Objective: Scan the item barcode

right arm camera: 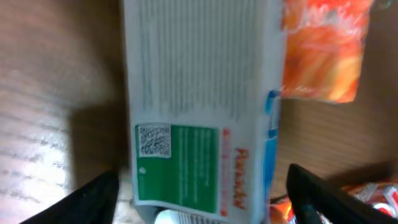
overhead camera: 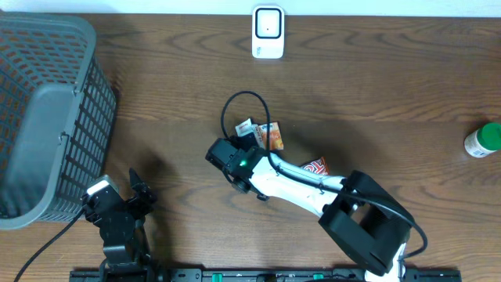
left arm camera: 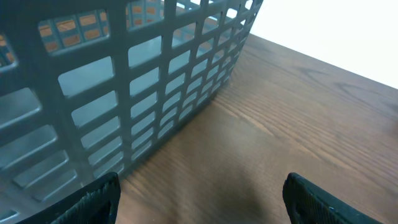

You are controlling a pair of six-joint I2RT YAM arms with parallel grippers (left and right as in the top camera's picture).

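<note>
Early stage. Packet (right arm camera: 199,106) lies flat mid-table, unlifted. My right jaws stand apart, straddling it, no grip. Left jaws apart, empty, by basket (left arm camera: 155,93). Left to do: clamp, lift, show code to scanner (overhead camera: 268,31) at far edge.

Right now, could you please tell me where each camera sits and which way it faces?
Overhead: above the table, looking straight down at the grey basket, white scanner and snack packets; left arm and right arm show.
Left wrist: low by the table, facing the basket's wall; its own fingertips show.
Right wrist: above the packets, pointing down at a white and green packet; its own fingertips show.
Shared: overhead and left wrist both see the basket; overhead and right wrist, the packets.
</note>
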